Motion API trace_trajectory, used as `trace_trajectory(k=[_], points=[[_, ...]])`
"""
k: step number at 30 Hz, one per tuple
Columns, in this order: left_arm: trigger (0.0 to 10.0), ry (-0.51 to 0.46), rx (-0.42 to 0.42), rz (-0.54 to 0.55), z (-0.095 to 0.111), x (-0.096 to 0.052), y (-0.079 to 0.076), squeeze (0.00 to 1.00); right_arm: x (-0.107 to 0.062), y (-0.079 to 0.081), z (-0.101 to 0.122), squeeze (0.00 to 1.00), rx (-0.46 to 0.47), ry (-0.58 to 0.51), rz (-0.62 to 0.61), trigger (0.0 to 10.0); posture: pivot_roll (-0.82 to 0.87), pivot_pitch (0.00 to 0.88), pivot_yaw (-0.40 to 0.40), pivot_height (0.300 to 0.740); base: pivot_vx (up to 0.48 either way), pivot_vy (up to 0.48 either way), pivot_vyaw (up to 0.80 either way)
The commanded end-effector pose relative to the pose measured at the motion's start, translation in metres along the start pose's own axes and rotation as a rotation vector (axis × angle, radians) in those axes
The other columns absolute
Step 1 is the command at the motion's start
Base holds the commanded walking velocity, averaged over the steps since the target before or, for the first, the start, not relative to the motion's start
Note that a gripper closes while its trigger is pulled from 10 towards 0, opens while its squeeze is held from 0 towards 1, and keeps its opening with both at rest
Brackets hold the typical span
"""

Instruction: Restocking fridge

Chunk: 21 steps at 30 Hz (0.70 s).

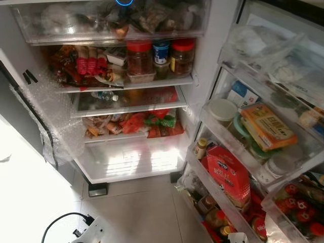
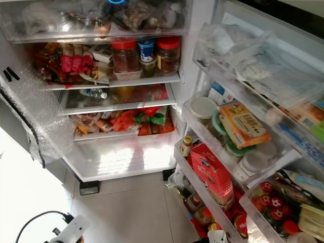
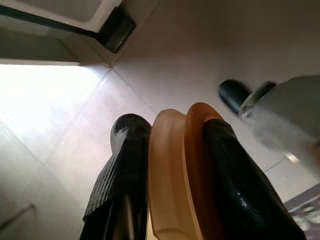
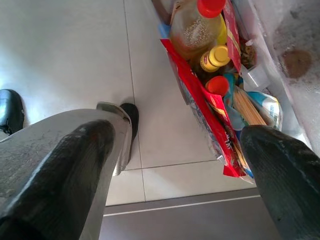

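Where the left wrist view looks along the arm, a round cream-and-orange lid-like disc [image 3: 180, 175] stands on edge between the two black fingers [image 3: 125, 170] of the left gripper [image 3: 172, 172], one finger pressed to its pale face and the other to its orange rim, so the fingers are narrow and clamped on it. Behind it lies pale floor tile [image 3: 175, 60], with the fridge's base at the far corner.

The right gripper [image 4: 180, 175] hangs low with its fingers [image 4: 280, 170] spread wide and nothing between them; beyond them a fridge door rack holds bottles with red and yellow caps.

From the head, the fridge [image 1: 136, 157] stands open: jars [image 1: 139, 55] on a shelf, packets below, and the door racks [image 1: 223, 197] at the right crowded with a red box [image 1: 230, 172], tubs and bottles.
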<state>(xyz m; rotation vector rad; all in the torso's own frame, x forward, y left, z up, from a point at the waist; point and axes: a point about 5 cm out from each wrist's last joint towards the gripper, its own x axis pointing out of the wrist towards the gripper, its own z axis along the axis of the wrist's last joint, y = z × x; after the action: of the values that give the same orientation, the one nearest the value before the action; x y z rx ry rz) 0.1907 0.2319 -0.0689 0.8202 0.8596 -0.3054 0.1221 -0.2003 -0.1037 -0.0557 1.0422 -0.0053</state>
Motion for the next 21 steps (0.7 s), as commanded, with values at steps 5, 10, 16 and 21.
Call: trace_trajectory(k=[5,10,16,21], points=[[10.0,-0.218,0.285,0.237,0.046,0.0,0.055,0.0,-0.003,0.004,-0.014,0.0,-0.024,0.059,0.021,10.0,0.05,0.119,-0.04,0.74,0.0,0.0,0.0],[10.0,-0.339,0.375,0.289,0.076,-0.006,0.062,0.0,-0.003,0.004,-0.014,0.0,-0.025,0.054,0.02,10.0,0.03,0.116,-0.033,0.74,0.0,0.0,0.0],[10.0,-0.505,-0.621,0.31,0.102,-0.016,0.081,0.0,-0.003,0.004,-0.016,0.0,-0.04,0.06,0.023,10.0,0.03,0.129,-0.037,0.74,0.0,0.0,0.0],[10.0,-0.568,-1.1,0.137,0.099,-0.016,0.067,0.0,-0.004,0.003,-0.017,0.0,-0.044,0.064,0.023,10.0,0.03,0.138,-0.04,0.74,0.0,0.0,0.0]])
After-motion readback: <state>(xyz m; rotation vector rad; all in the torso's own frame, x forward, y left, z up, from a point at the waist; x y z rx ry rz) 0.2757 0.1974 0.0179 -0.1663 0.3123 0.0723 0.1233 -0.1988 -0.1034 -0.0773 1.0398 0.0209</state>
